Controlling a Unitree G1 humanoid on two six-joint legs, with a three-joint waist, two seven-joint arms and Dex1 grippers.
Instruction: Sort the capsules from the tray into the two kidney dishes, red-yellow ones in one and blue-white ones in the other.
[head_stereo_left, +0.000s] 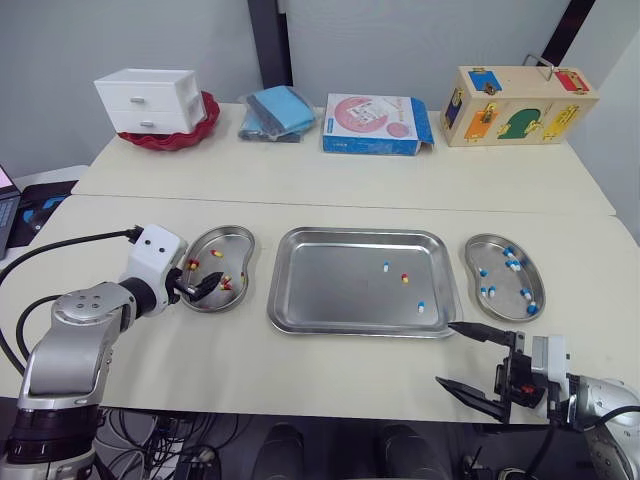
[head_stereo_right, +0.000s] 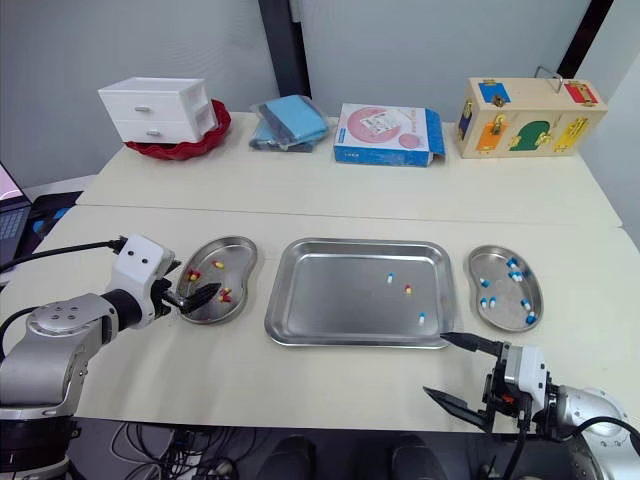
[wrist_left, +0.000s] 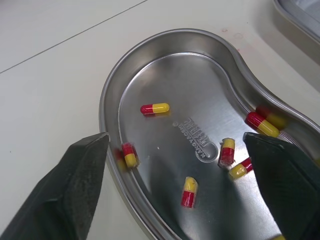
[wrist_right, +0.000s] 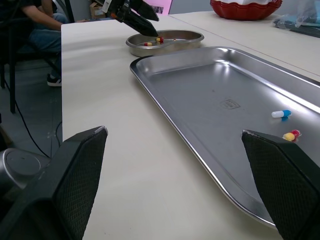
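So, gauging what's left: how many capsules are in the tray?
3, all in the tray's right half: a blue-white capsule, a red-yellow capsule just nearer, and a second blue-white capsule nearest the front rim.

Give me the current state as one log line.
left claw: open, empty, over left kidney dish | right claw: open, empty, near tray corner | in tray: two blue-white capsules, one red-yellow capsule

The left gripper (head_stereo_left: 203, 288) covers part of the left dish (head_stereo_left: 228, 230); in the left wrist view that dish runs past the edge, and one capsule (wrist_left: 278, 237) is half cut off; the laptop (head_stereo_left: 8, 205) is cropped; a seated person (wrist_right: 42, 37) shows only in part.
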